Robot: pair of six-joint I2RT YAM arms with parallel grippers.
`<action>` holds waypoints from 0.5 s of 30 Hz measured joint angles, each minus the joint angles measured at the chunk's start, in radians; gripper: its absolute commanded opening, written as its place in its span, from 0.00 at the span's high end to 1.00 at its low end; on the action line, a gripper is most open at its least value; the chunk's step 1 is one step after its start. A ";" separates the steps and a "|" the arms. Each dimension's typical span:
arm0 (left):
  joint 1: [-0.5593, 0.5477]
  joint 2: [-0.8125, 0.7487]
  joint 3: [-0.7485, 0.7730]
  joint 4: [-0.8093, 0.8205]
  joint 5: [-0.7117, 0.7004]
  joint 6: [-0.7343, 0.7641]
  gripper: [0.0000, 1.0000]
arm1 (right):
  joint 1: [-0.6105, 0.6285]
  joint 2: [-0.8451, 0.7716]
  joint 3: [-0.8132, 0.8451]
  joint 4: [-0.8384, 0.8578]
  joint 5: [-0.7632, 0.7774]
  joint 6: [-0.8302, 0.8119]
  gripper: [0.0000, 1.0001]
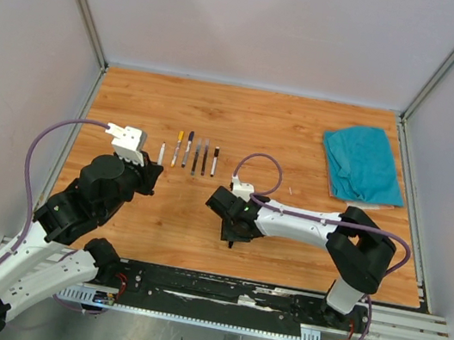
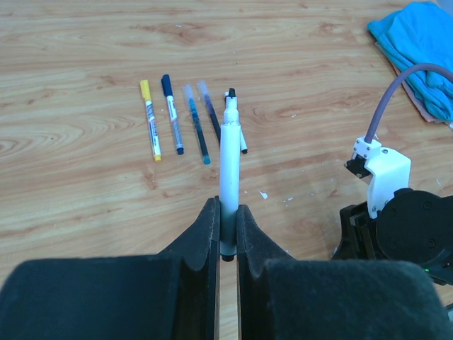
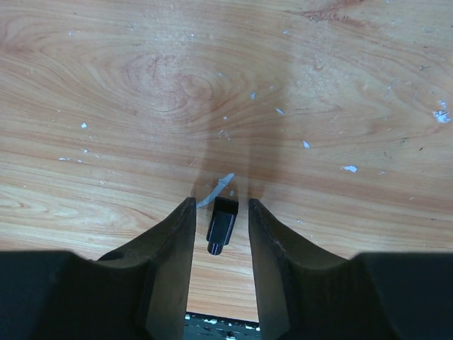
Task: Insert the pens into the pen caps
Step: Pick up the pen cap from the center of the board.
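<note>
The left claw is clenched on a white pen. It holds the pen near the lower end of the barrel, so the pen stands straight out from the fingers, with its dark tip at 12 o'clock in the wrist view. Beyond this tip, five other pens lie on the wooden surface in a close row, nearly parallel. From the 9 o'clock side there is one with a yellow end, one with a dark blue end and two with clear bluish ends. The last one is black-tipped and partly hidden behind the held pen.

The right claw is released. Its two fingers stand apart, and a small black cap lies between them with a gap on each side, touching neither finger. A pale scrap is on the wood just beyond the cap, at 12 o'clock from it.

In the top view the left claw is at about 7 o'clock from the row of pens and the right claw at about 5 o'clock, near the middle of the surface. A blue cloth lies well apart, at 2 o'clock from the right claw, near the far right corner
</note>
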 measured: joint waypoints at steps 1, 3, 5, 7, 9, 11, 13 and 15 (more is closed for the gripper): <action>0.000 0.000 0.000 0.000 0.001 0.000 1.00 | 0.000 0.000 0.000 0.000 -0.001 -0.001 0.62; 0.000 0.000 0.000 0.000 0.002 0.000 1.00 | 0.000 -0.001 0.000 0.000 -0.001 -0.003 0.64; 0.000 0.000 0.000 0.000 0.002 0.000 1.00 | 0.000 -0.002 0.000 -0.002 -0.002 -0.003 0.65; 0.000 0.000 0.000 0.000 0.002 0.000 1.00 | 0.000 -0.004 -0.002 -0.003 -0.003 -0.003 0.67; 0.000 0.000 0.000 0.000 0.002 0.000 0.99 | 0.000 -0.006 -0.006 -0.003 -0.006 -0.002 0.69; 0.000 0.000 0.000 0.000 0.002 0.000 0.99 | 0.000 -0.006 -0.006 -0.004 -0.008 -0.002 0.69; 0.000 0.000 0.000 0.000 0.002 0.000 0.99 | 0.000 -0.006 -0.006 -0.005 -0.009 -0.002 0.69; 0.000 0.000 0.000 0.000 0.002 0.000 0.99 | 0.000 -0.006 -0.006 -0.005 -0.012 -0.002 0.70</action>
